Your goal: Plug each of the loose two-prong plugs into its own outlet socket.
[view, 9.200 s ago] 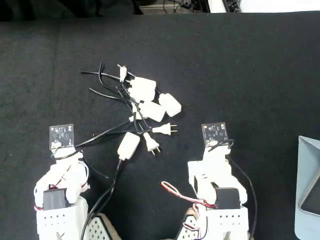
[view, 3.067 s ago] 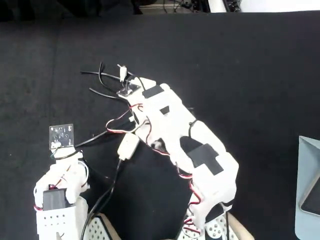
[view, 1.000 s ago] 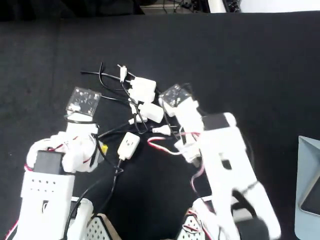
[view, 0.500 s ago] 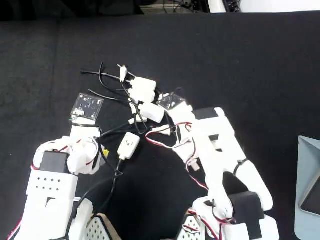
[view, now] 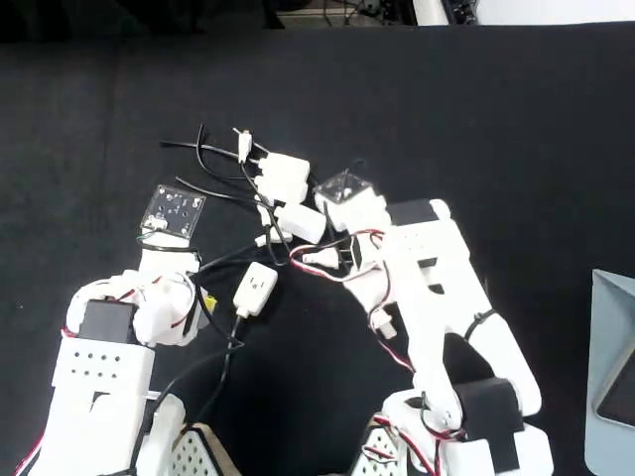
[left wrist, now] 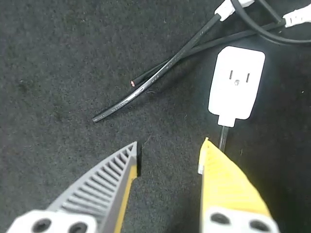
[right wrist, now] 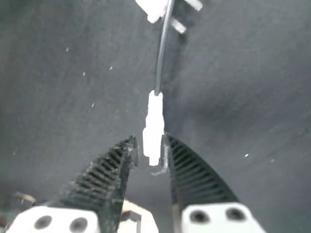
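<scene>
Hovering over the black surface point(left wrist: 58, 58), our left claw point(left wrist: 169, 143) gapes beside a white rectangular socket point(left wrist: 236, 80); our right claw point(right wrist: 148, 141), slightly parted, straddles a small white plug point(right wrist: 154, 116).

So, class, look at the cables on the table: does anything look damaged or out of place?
Yes. One black cable lying beside the white outlet socket ends in a cut tip showing bare copper, with no plug on it. Farther off, the other cables lie crossed over one another.
</scene>
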### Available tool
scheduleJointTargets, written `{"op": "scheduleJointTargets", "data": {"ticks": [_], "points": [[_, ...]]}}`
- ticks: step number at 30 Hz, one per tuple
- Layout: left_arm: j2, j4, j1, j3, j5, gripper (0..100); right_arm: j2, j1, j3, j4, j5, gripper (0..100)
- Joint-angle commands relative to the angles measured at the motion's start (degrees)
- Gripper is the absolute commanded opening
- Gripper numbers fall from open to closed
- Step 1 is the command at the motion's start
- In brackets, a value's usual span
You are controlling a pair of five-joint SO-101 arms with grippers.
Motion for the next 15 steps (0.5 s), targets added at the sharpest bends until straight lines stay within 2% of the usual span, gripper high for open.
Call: {"op": "scheduleJointTargets", "data": {"ticks": [1, 10, 15], "points": [[-0.35, -2.02, 0.48, 1.01, 0.53, 21, 0.13, 0.79, 0.04, -1.58, -0.35, 8.8], [-0.35, -4.04, 0.48, 2.86, 0.53, 21, 8.57, 0.97, -0.84, -2.99, -0.35, 8.9], [-0.35, -4.04, 0.48, 2.86, 0.53, 21, 12.97, 3.87, -2.15, -4.57, -0.09, 8.9]]}}
